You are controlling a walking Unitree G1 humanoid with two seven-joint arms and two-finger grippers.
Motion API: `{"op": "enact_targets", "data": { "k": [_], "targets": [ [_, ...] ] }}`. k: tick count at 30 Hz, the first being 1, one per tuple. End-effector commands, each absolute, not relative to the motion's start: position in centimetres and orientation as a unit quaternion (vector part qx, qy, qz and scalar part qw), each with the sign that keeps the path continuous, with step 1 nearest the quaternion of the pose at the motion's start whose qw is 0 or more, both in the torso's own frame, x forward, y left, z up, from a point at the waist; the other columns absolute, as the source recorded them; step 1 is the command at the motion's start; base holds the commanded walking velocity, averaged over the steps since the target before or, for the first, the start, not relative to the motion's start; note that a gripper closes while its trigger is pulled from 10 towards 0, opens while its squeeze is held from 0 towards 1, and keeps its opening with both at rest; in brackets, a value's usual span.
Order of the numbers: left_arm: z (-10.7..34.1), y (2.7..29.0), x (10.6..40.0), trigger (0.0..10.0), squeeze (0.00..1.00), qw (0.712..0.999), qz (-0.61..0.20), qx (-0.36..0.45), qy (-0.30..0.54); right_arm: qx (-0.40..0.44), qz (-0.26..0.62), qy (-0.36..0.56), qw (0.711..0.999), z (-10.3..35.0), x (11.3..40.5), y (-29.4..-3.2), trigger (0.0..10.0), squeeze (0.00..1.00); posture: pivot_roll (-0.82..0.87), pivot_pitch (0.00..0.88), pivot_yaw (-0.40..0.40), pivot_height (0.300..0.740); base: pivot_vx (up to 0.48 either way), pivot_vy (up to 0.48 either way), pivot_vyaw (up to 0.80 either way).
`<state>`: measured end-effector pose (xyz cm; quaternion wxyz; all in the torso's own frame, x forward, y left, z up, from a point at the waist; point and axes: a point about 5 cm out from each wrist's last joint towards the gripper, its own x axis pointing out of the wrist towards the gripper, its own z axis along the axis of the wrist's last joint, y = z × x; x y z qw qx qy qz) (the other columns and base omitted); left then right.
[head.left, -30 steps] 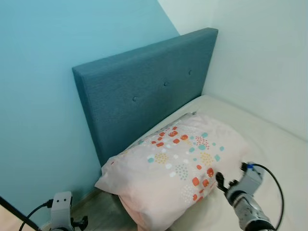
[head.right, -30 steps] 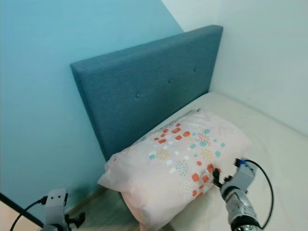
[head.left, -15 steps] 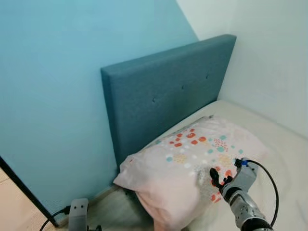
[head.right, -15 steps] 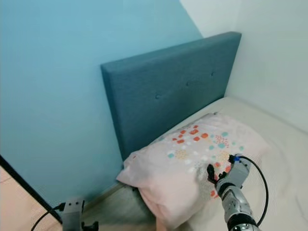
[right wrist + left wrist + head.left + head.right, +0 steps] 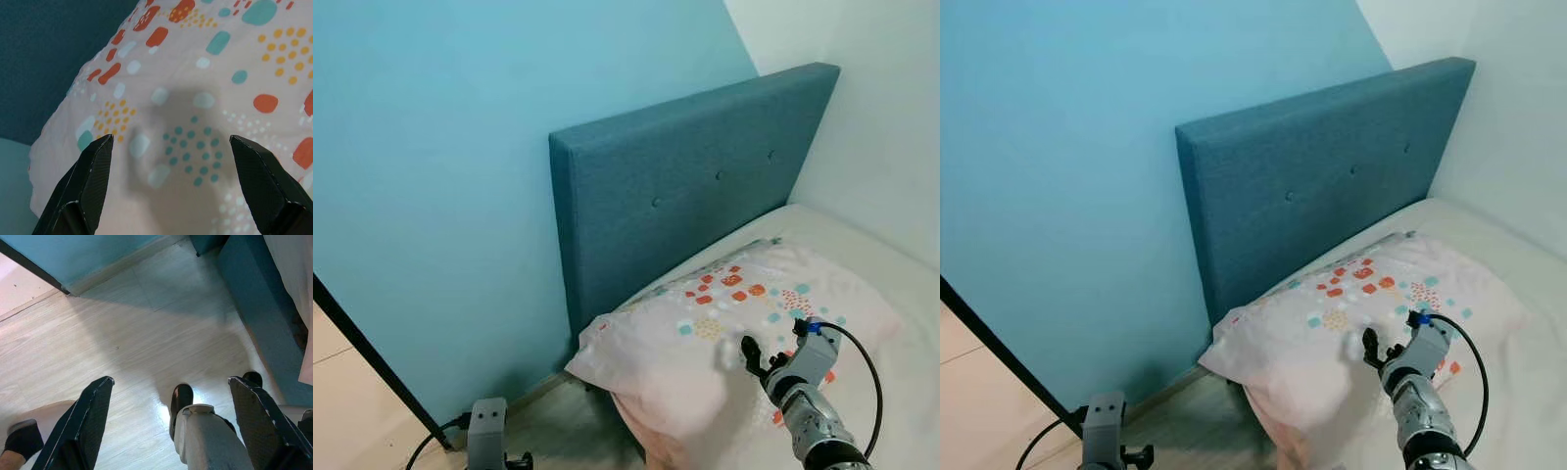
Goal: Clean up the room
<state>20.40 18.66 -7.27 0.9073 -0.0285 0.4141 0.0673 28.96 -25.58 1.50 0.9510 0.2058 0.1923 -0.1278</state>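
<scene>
A pale pink pillow (image 5: 705, 343) with orange, teal and yellow dots lies on the bed against the blue upholstered headboard (image 5: 695, 186), one corner hanging over the bed's edge. My right gripper (image 5: 751, 354) hovers just above the pillow's near side, open, with nothing between its fingers (image 5: 88, 181); the wrist view looks at a slant across the dotted fabric (image 5: 195, 112). My left gripper (image 5: 171, 431) hangs low beside the bed, open, pointing at the wooden floor (image 5: 98, 342).
The cream mattress (image 5: 862, 245) runs to the right along a white wall. A teal wall (image 5: 460, 147) stands behind the headboard. A dark post (image 5: 362, 343) leans at the left. My own feet (image 5: 182, 399) stand on the floor near the blue bed base (image 5: 264, 308).
The camera has swung left, so the bed and headboard sit further right in view. My right gripper has stayed open over the pillow's near side, slightly further onto it.
</scene>
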Motion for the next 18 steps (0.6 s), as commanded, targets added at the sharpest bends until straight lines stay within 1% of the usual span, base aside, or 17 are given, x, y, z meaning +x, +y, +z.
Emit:
{"op": "enact_targets", "data": {
  "k": [1,4,9,13,16,18],
  "targets": [
    [-7.5,18.3,20.0,10.0,0.00,0.904,0.062,-0.026,0.423,0.213,-0.144,0.178,0.950,2.0,29.2,-26.2,10.0,0.00,0.04,0.027,-0.018,0.735,0.000,0.000,0.00],
    [-7.5,18.3,20.1,10.0,0.00,0.904,0.062,-0.025,0.423,0.213,-0.155,0.180,0.948,2.0,29.1,-26.5,10.0,0.00,0.04,0.028,-0.020,0.730,0.000,0.000,0.00],
    [-7.5,18.0,20.1,10.0,0.00,0.907,0.062,-0.035,0.416,0.215,-0.195,0.184,0.939,1.9,28.4,-27.9,10.0,0.00,0.04,0.035,-0.026,0.705,0.000,0.000,0.00],
    [-7.5,17.9,20.1,10.0,0.00,0.908,0.061,-0.037,0.414,0.252,-0.216,0.173,0.927,1.7,28.0,-28.6,10.0,0.00,0.03,0.033,-0.027,0.685,0.000,0.000,0.00],
    [-7.5,17.9,20.1,10.0,0.00,0.908,0.061,-0.037,0.413,0.258,-0.219,0.171,0.925,1.7,27.9,-28.7,10.0,0.00,0.03,0.033,-0.027,0.670,0.000,0.000,0.00],
    [-7.5,17.8,20.1,10.0,0.00,0.909,0.065,-0.041,0.411,0.278,-0.227,0.165,0.919,1.6,27.7,-28.9,10.0,0.00,0.03,0.034,-0.028,0.660,0.000,0.000,0.00]
  ]
}}
